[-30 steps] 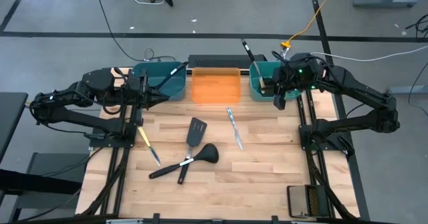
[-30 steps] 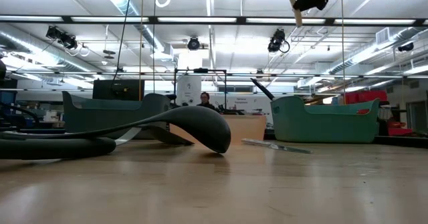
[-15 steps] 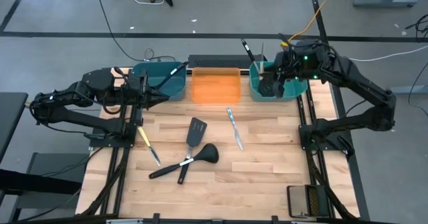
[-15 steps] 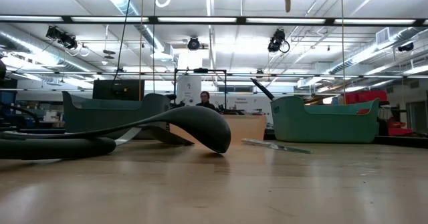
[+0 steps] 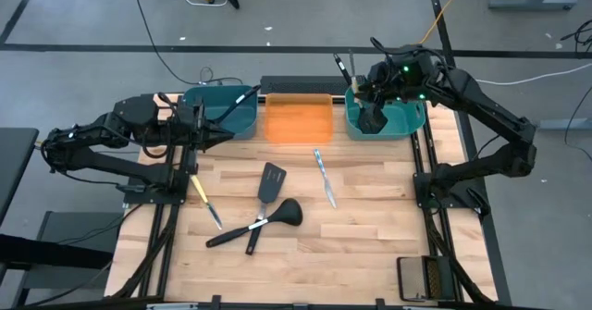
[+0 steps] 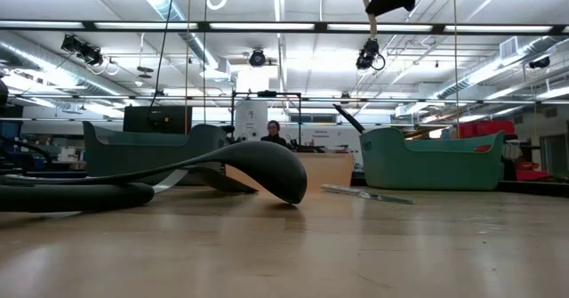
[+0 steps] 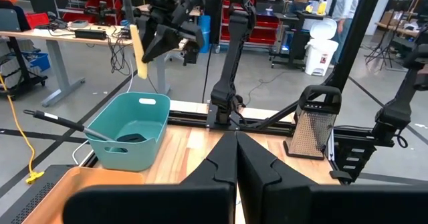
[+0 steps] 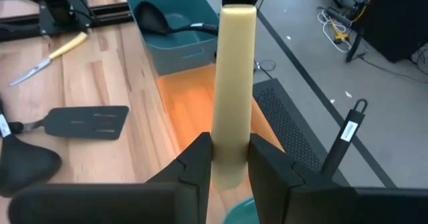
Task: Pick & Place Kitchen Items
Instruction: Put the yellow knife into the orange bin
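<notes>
Overhead view straight down, low view level across table (image 6: 356, 253), wrist views forward, all sharing the tabletop

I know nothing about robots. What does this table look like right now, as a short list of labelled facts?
Right tool: shut on a knife by its yellow handle, held over the right teal bin
Left tool: shut, empty, waiting by the left teal bin
Orange bin: between the teal bins
On the table: yellow knife, silver knife, spatula, ladle
In left bin: a ladle
</notes>
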Tool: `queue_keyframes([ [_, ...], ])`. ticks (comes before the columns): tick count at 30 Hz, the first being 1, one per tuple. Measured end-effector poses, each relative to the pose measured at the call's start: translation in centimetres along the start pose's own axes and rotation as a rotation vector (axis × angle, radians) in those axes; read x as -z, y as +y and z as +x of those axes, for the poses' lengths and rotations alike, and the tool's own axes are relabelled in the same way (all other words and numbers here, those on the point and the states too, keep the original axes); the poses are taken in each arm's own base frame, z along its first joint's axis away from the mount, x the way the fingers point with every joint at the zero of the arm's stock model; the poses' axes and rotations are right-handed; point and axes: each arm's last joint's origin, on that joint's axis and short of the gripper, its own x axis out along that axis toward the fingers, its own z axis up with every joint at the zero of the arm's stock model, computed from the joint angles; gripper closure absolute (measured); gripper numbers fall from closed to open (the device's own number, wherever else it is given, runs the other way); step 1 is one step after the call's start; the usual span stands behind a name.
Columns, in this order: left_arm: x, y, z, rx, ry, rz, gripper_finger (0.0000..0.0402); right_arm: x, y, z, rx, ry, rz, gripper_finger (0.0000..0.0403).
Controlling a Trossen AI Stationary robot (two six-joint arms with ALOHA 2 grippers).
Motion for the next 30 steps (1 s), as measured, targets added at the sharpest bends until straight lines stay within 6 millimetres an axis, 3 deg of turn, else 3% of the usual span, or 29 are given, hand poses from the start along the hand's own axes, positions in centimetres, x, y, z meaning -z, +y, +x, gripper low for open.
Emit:
queue_keyframes([
  [30,0.0,0.0,0.0,-0.01,-0.001,0.022,0.04,0.9,-1.7,7.1,0.0,0.202,0.019,0.0318],
])
